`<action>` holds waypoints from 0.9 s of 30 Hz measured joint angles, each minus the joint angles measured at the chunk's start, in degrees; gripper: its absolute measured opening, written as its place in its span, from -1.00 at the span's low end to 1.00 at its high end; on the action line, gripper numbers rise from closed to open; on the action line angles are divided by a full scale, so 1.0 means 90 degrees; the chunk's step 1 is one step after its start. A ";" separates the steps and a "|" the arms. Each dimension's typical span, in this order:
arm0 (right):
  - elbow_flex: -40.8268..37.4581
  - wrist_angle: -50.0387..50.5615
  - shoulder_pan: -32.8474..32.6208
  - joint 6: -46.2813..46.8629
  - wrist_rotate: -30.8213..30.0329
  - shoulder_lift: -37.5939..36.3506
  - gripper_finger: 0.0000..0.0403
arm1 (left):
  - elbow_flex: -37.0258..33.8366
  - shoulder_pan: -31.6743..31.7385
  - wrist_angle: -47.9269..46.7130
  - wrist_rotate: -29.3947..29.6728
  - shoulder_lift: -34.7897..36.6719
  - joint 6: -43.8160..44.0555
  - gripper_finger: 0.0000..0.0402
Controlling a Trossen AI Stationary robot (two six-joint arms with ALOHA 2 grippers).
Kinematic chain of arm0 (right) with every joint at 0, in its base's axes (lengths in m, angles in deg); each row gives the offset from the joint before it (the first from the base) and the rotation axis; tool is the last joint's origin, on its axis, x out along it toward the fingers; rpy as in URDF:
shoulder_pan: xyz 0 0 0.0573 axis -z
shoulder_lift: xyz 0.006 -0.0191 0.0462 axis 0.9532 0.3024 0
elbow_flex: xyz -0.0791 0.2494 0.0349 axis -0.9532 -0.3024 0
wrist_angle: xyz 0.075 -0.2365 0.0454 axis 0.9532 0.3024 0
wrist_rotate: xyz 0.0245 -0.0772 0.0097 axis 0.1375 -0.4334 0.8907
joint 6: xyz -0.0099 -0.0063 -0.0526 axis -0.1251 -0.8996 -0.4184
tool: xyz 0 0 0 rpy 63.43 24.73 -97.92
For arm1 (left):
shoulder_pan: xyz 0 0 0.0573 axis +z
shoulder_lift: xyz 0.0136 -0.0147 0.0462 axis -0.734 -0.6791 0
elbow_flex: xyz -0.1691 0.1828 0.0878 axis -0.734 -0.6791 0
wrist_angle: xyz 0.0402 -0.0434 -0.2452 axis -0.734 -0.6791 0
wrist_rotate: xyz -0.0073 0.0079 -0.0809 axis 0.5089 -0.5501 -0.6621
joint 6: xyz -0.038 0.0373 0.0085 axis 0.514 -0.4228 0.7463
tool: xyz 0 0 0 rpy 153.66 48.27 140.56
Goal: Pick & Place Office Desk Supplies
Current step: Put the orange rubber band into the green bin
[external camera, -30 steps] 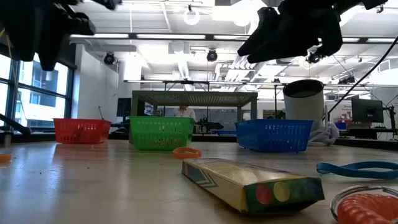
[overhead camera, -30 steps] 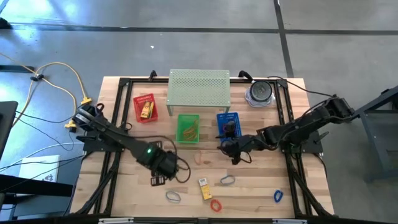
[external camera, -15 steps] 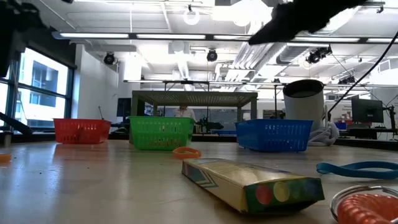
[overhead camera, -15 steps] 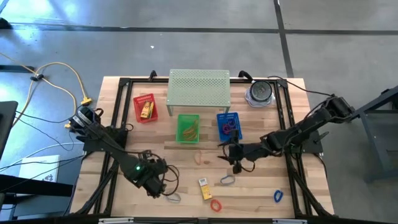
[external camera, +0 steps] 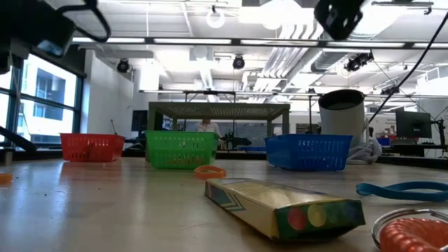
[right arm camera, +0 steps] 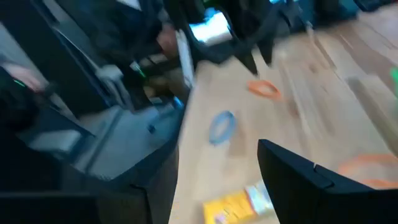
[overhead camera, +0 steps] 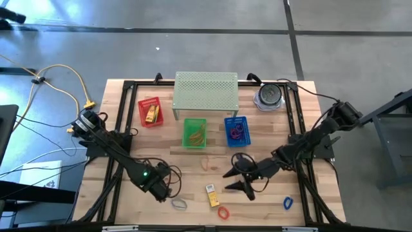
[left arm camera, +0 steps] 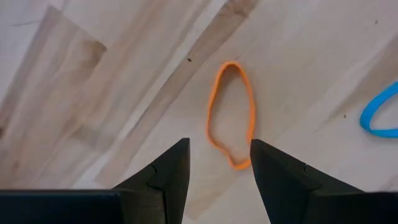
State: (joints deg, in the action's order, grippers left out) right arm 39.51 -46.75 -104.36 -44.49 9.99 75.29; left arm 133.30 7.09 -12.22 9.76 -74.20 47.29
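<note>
My left gripper point(overhead camera: 161, 190) hangs open over the table's near left part. In its wrist view its fingers point(left arm camera: 219, 165) stand on either side of the near end of an orange loop point(left arm camera: 231, 115) that lies flat on the wood; a blue loop point(left arm camera: 379, 112) lies beside it. My right gripper point(overhead camera: 239, 182) is part open, above the table just right of the yellow packet point(overhead camera: 210, 195). A grey loop point(overhead camera: 180, 204), a red loop point(overhead camera: 223, 212), a blue loop point(overhead camera: 288, 203) and an orange loop point(overhead camera: 206, 163) lie flat on the table.
Red basket point(overhead camera: 150, 111), green basket point(overhead camera: 195, 132) and blue basket point(overhead camera: 236, 131) with purple loops stand in a row before the pale green shelf point(overhead camera: 206, 91). A grey round container point(overhead camera: 268, 96) sits at the far right. Black frame rails run along both table sides.
My right gripper has moved from beside the blue basket toward the table's near edge, down to the area by the yellow packet. My left gripper has moved toward the near edge and come low over the table. The loops and packet have stayed where they lay.
</note>
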 joint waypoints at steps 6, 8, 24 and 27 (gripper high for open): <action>0.0004 -0.0769 -0.0364 0.0011 0.0000 0.0297 0.03 | -0.0252 0.0041 0.0030 0.0099 0.0000 0.0374 -0.20; 0.0005 -0.0790 -0.0513 0.0002 -0.0069 0.0384 0.03 | -0.0372 0.0038 0.0192 0.0183 0.0002 0.0362 -0.20; 0.0002 -0.0981 -0.0683 -0.0624 -0.0200 0.0749 0.03 | -0.0723 0.0414 0.0905 -0.0124 0.0002 0.0491 -0.20; 0.0002 -0.0989 -0.0683 -0.0849 -0.0200 0.0749 0.03 | -0.0723 0.0412 0.0926 -0.0128 -0.0071 0.0494 -0.20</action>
State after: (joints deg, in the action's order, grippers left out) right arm 39.53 -55.65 -110.50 -52.13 8.19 82.03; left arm 126.79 10.80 -3.89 8.61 -74.84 51.74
